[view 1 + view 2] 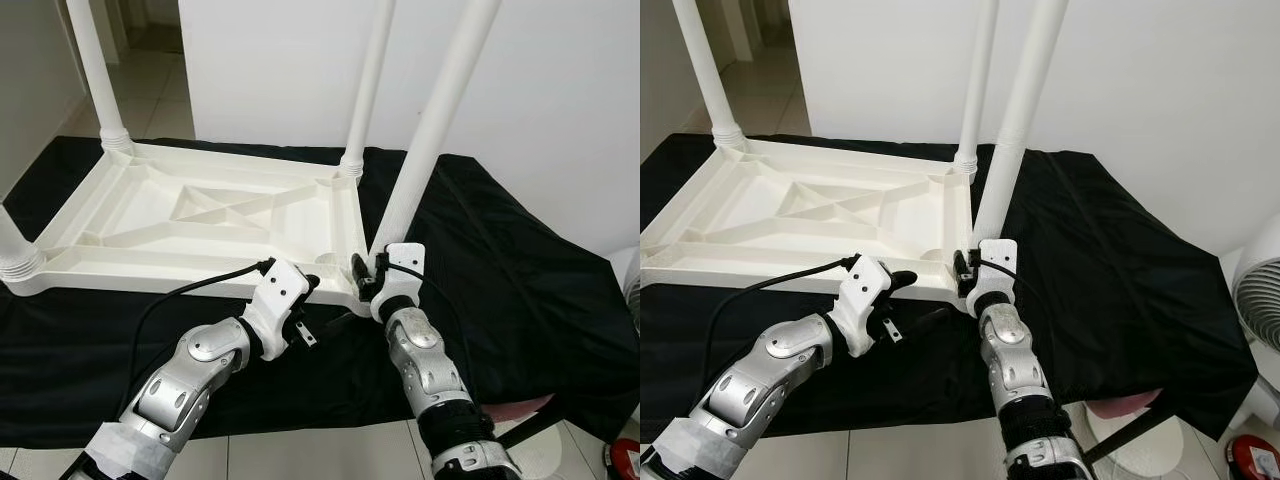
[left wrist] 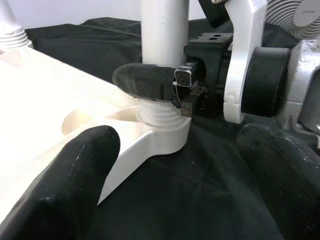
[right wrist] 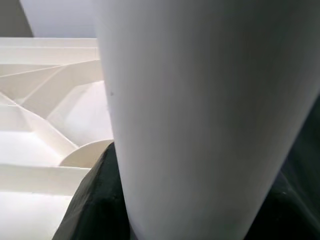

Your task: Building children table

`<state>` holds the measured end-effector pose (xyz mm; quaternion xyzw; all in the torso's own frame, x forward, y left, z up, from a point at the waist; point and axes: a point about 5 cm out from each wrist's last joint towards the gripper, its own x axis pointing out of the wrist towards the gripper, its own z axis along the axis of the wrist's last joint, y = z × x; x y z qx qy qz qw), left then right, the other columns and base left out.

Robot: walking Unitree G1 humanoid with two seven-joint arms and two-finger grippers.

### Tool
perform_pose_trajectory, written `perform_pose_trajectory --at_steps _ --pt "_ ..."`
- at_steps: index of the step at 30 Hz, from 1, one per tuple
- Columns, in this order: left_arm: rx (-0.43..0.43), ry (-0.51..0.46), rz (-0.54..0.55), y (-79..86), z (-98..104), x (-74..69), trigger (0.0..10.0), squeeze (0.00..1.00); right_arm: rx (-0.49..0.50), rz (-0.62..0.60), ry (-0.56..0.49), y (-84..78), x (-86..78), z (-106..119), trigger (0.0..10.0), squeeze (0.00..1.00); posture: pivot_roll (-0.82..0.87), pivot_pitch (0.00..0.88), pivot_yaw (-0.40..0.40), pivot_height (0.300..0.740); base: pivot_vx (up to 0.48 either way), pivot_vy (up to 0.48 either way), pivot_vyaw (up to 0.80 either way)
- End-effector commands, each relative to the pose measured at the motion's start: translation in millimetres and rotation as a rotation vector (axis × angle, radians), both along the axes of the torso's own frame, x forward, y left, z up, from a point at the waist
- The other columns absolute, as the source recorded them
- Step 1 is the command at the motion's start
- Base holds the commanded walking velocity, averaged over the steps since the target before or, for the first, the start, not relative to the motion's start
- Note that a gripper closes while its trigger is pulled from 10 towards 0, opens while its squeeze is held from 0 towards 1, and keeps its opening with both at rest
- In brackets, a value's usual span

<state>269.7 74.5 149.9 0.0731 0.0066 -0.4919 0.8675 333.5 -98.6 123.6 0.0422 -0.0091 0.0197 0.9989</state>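
A white plastic children's table lies upside down on a black cloth. Legs stand up from its corners. My right gripper is shut on the near right leg just above its threaded base, with one black finger wrapped across the front of it. That leg looms close in the right wrist view. My left gripper hangs open just in front of the same corner, holding nothing, and its fingertips are spread wide apart.
The far left leg, far right leg and near left leg rise from the other corners. A white wall stands behind. A white fan and a red object stand on the tiled floor at the right.
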Motion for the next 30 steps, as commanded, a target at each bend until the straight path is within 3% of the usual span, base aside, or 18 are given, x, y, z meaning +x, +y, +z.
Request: perform_pose_trajectory --at_steps 1,6,7,20,21,25,26,28,30 --pt "0.017 0.005 -0.094 -5.4 -2 -3.7 10.0 0.0 -0.019 -0.037 0.085 -1.0 -3.8 -14 10.0 0.0 0.08 0.0 -0.094 0.74 0.0 0.0 0.0" --pt "0.02 0.005 -0.094 -4.8 -2 -3.7 10.0 0.0 -0.005 0.001 0.083 1.8 -6.1 -12 10.0 0.0 0.08 0.0 -0.096 0.74 0.0 0.0 0.0" --pt "0.02 0.004 -0.093 -4.5 -2 -3.5 10.0 0.0 0.017 0.017 0.073 1.1 -6.3 -11 10.0 1.0 0.09 0.0 -0.096 0.74 0.0 0.0 0.0" --pt "0.022 0.002 -0.093 -3.8 -1 -2.5 10.0 0.0 0.009 0.105 -0.033 -6.8 -8.3 2 10.0 1.0 0.08 0.0 -0.092 0.74 0.0 0.0 0.0" --pt "0.023 0.002 -0.096 -3.4 -1 -3.1 10.0 0.0 -0.008 0.16 -0.05 -14.1 -12.2 2 10.0 0.42 0.08 0.0 -0.088 0.74 0.0 0.0 0.0" --pt "0.024 0.003 -0.096 -3.2 -1 -3.2 10.0 0.0 -0.015 0.18 -0.054 -16.5 -13.6 2 10.0 0.42 0.08 0.0 -0.088 0.74 0.0 0.0 0.0" --pt "0.025 0.003 -0.097 -3.1 -1 -3.1 10.0 0.0 -0.037 0.206 -0.065 -21.0 -15.1 2 10.0 0.0 0.08 0.0 -0.086 0.74 0.0 0.0 0.0" --pt "0.026 0.003 -0.098 -3.1 -1 -3.0 10.0 0.0 -0.059 0.232 -0.077 -24.4 -16.1 2 10.0 0.0 0.08 0.0 -0.086 0.74 0.0 0.0 0.0" --pt "0.027 0.004 -0.103 -3.3 0 -2.5 10.0 0.0 -0.117 0.357 -0.1 -31.2 -17.8 1 10.0 0.0 0.07 0.0 -0.074 0.74 0.0 0.0 0.0"
